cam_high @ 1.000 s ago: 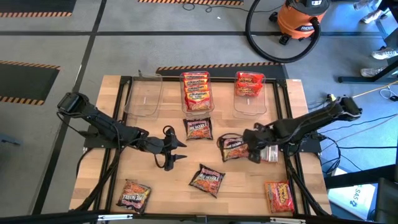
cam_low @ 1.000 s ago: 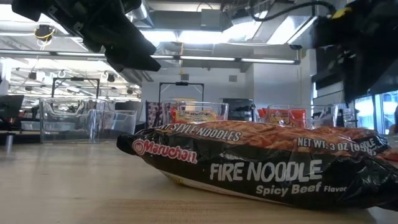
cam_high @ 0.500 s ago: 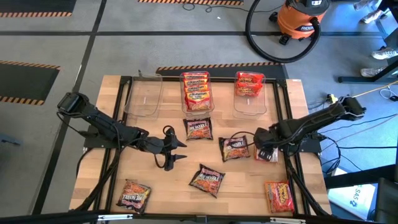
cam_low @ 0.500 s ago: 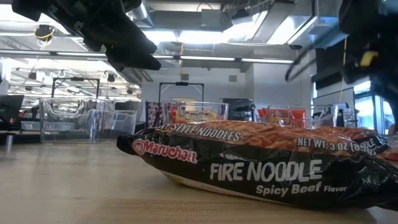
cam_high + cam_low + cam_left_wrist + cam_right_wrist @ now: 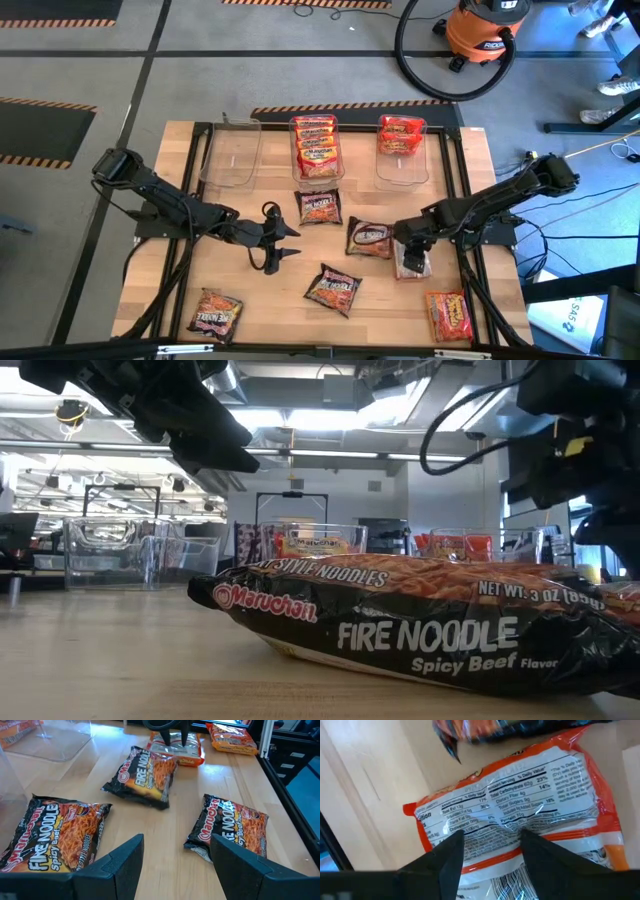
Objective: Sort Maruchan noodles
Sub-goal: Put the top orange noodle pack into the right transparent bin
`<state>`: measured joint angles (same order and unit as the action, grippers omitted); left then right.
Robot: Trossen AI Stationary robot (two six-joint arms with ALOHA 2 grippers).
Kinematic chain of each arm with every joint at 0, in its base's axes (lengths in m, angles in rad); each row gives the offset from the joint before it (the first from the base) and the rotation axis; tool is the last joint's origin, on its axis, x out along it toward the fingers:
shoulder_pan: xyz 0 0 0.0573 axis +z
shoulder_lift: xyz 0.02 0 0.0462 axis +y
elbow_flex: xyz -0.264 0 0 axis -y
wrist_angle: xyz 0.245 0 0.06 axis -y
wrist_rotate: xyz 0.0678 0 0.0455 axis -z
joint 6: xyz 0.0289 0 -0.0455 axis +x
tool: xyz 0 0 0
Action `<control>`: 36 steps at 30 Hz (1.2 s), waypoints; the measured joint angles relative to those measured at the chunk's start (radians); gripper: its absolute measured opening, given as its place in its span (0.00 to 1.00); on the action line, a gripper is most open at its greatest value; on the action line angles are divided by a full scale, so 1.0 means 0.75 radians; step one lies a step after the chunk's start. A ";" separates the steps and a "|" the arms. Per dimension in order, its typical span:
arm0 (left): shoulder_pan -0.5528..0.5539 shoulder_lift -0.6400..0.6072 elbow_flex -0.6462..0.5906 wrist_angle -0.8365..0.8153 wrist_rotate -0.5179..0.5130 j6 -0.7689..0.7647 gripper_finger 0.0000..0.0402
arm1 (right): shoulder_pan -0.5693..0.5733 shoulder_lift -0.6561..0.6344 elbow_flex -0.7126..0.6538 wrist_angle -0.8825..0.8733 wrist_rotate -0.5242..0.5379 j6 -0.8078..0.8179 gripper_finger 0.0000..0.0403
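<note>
Maruchan packets lie flat on the wooden table [image 5: 190, 270]. Dark ones are at the centre [image 5: 320, 207], [image 5: 370, 238], [image 5: 333, 288] and near left [image 5: 215, 312]; a red one is near right [image 5: 448, 315]. An orange packet [image 5: 413, 264] lies back side up. My right gripper [image 5: 408, 250] stands open over it, pointing down, and its fingers straddle the nutrition label [image 5: 520, 805]. My left gripper [image 5: 278, 240] hovers open and empty left of centre, above the dark packets [image 5: 142, 777]. My right gripper's open fingers [image 5: 452, 857] come down from above at the orange packet's printed back face [image 5: 492, 827], which lies flat on the table. I cannot tell whether the fingertips touch it.
Three clear tubs stand along the far edge: the left one [image 5: 232, 150] holds nothing, the middle one [image 5: 317, 148] holds orange packets, the right one [image 5: 402, 140] holds red packets. A dark packet [image 5: 400, 630] fills the low view's foreground. Bare wood lies at the near left.
My right gripper has gone from the dark packet toward the table's right edge, then back left and toward the near edge, over the orange packet. That packet now lies nearer the near edge and farther left than before.
</note>
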<state>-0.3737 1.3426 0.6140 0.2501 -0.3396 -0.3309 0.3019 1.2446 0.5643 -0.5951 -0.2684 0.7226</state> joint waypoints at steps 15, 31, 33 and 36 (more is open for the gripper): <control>-0.001 0.000 0.000 0.007 0.000 0.005 0.55 | 0.009 0.017 0.303 -0.015 0.037 0.309 0.49; -0.004 0.000 0.000 0.007 0.008 0.001 0.55 | 0.462 0.052 0.306 0.031 0.570 0.251 0.49; -0.003 0.000 0.000 0.011 -0.002 0.001 0.55 | 0.495 0.052 0.306 -0.004 0.665 0.259 0.49; -0.003 0.000 0.000 0.013 -0.013 0.000 0.55 | 0.498 0.052 0.306 0.021 0.742 0.283 0.49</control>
<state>-0.3762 1.3426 0.6140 0.2596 -0.3496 -0.3308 0.6753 1.2834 0.7937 -0.5796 0.2878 0.9350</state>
